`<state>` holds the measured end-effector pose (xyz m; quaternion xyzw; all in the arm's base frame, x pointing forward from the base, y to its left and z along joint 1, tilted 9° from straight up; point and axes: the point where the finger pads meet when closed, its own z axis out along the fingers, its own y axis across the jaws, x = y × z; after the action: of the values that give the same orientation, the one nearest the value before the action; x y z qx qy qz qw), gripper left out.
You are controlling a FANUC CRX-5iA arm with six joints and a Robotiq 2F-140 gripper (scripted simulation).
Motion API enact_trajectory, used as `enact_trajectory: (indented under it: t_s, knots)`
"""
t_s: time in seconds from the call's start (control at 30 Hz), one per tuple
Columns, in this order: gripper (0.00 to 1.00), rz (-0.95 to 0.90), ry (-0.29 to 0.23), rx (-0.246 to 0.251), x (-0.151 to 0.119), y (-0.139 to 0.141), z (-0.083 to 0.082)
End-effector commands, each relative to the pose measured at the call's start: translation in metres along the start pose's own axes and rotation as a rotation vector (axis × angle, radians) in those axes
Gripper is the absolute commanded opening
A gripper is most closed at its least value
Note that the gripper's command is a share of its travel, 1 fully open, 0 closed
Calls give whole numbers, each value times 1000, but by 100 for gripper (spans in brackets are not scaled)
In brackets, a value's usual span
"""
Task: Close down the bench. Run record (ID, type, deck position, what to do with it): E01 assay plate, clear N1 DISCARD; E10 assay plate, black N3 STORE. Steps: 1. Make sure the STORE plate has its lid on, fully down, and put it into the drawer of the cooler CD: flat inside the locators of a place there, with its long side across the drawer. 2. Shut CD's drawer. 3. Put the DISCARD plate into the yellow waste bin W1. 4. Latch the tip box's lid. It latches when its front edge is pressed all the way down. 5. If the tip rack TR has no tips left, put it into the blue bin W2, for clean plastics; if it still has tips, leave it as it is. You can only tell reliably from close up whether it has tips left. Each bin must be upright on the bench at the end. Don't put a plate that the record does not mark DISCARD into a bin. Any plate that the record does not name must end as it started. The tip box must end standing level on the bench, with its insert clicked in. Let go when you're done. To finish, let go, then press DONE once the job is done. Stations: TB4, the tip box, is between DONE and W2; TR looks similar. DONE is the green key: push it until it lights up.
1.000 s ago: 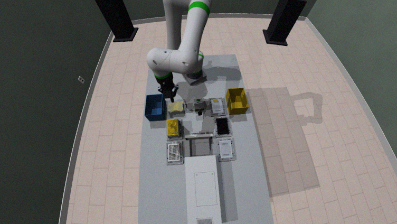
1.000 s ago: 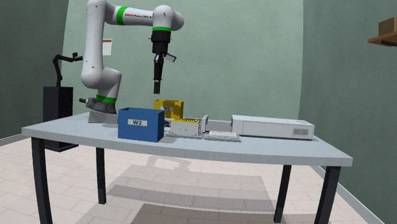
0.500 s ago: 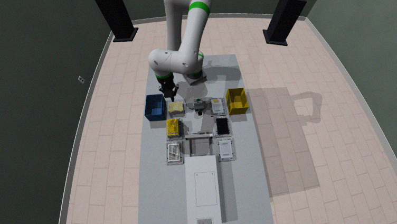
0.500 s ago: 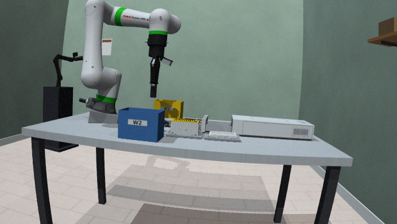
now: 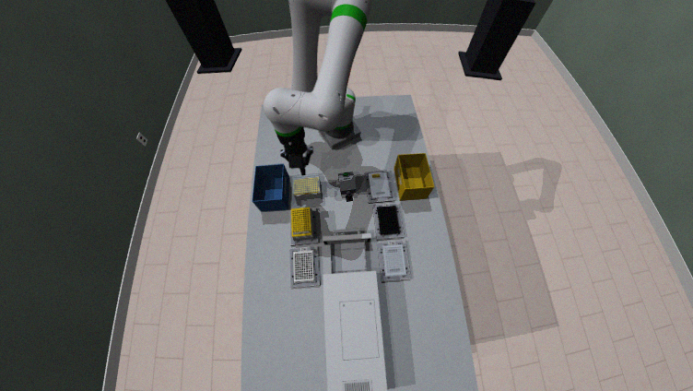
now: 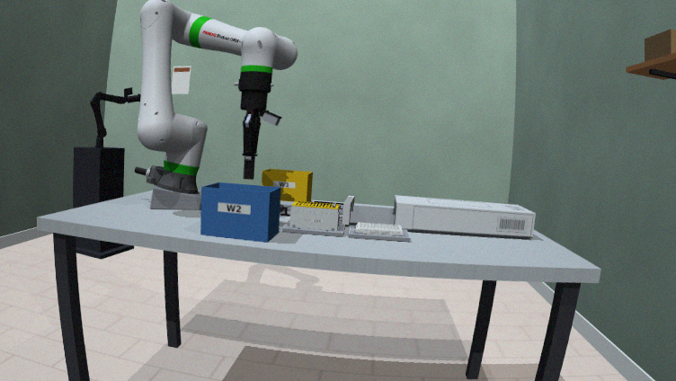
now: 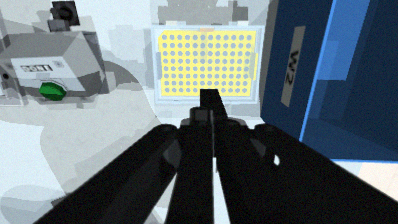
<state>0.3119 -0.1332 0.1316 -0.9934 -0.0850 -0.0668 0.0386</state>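
My gripper [image 5: 297, 166] is shut and empty. It hangs above the bench, over the near edge of the tip box TB4 [image 5: 306, 186], as the wrist view shows [image 7: 210, 100]. The tip box [image 7: 206, 62] shows a yellow insert full of holes and stands between the green DONE key [image 7: 52, 90] and the blue bin W2 [image 7: 325, 75]. The yellow tip rack TR [image 5: 301, 222] stands one place nearer the cooler. The black plate [image 5: 388, 219] and a pale lidded plate [image 5: 379, 185] lie on the right. The yellow bin W1 [image 5: 413, 176] is upright.
The cooler CD [image 5: 351, 325] has its drawer [image 5: 346, 252] pulled out and empty. Two white plates [image 5: 304, 266] [image 5: 393, 258] flank the drawer. The blue bin [image 6: 240, 210] stands upright close beside the tip box. The arm's base [image 6: 173, 189] is behind it.
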Motion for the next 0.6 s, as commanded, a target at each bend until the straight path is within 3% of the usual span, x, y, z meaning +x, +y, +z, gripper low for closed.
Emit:
enact_trajectory:
  t_s: [0.0,0.57]
  knots:
    - [10,0,2,-1,-5,0,6]
    - [10,0,2,-1,-5,0,12]
